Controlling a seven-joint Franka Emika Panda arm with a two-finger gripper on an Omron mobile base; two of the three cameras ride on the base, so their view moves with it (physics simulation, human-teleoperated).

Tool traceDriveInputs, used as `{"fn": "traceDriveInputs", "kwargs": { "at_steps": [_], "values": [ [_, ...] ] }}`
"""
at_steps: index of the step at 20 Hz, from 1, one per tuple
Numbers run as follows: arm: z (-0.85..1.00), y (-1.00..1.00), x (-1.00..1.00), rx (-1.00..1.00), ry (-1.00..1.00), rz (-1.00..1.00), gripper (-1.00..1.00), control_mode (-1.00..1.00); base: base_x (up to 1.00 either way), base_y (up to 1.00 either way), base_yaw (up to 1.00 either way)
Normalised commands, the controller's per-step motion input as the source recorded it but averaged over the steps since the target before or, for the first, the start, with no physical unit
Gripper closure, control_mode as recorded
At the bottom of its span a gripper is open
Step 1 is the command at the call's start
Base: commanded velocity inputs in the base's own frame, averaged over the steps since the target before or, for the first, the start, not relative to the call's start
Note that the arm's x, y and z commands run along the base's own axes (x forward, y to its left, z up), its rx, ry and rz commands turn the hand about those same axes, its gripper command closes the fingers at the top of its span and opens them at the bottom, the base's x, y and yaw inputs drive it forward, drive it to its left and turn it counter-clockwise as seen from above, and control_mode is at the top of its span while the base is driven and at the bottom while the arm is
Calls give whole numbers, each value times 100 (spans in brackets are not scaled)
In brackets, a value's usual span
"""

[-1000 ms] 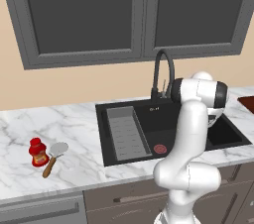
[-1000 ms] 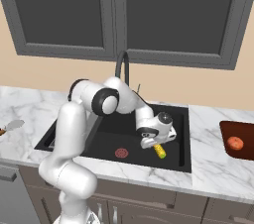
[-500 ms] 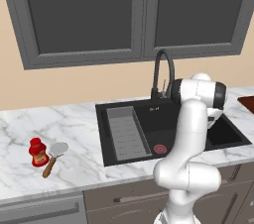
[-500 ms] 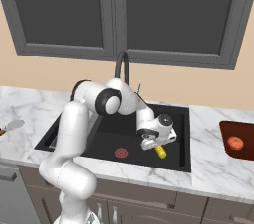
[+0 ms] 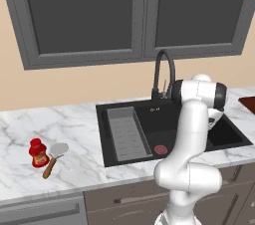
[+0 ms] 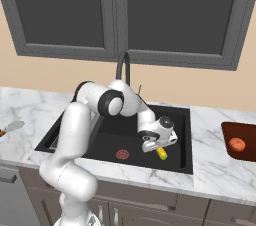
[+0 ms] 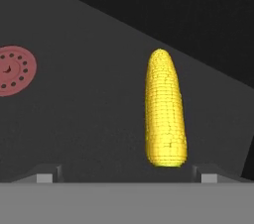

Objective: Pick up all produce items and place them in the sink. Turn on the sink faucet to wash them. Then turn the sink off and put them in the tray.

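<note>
My gripper point(image 6: 153, 146) hangs low inside the black sink point(image 6: 176, 115), open, with nothing between its fingers. Just beneath it, on the basin floor, lies the yellow corn cob point(image 6: 161, 153). In the hand view the corn cob point(image 7: 164, 111) lies straight ahead of the open gripper point(image 7: 127, 173), nearer one fingertip point(image 7: 208, 174), and the red drain point(image 7: 14, 70) is off to the side. The orange-red vegetable point(image 6: 237, 144) rests on the reddish-brown tray point(image 6: 230, 130) on the counter to the right. The black gooseneck faucet point(image 6: 122, 67) stands behind the basin. In the left base view my own arm hides the gripper.
A grey ribbed insert point(image 5: 127, 133) fills the sink's left side, with the drain point(image 5: 160, 149) beside it. On the left counter stand a red bottle point(image 5: 38, 152) and a wooden-handled pizza cutter point(image 5: 54, 157). Dark cabinets hang overhead.
The hand has sunk a little lower toward the corn cob. The jaws have stayed wide, and the corn and the orange-red vegetable have not moved.
</note>
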Motion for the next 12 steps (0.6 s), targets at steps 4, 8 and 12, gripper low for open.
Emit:
{"fn": "traceDriveInputs", "kwargs": {
  "at_steps": [4,8,12],
  "values": [
    [-7,0,2,0,0,0,-100,-100,0,0,0],
    [-8,0,0,0,0,0,-100,-100,0,0,0],
    [-8,0,0,0,0,0,-100,-100,0,0,0]
  ]
}}
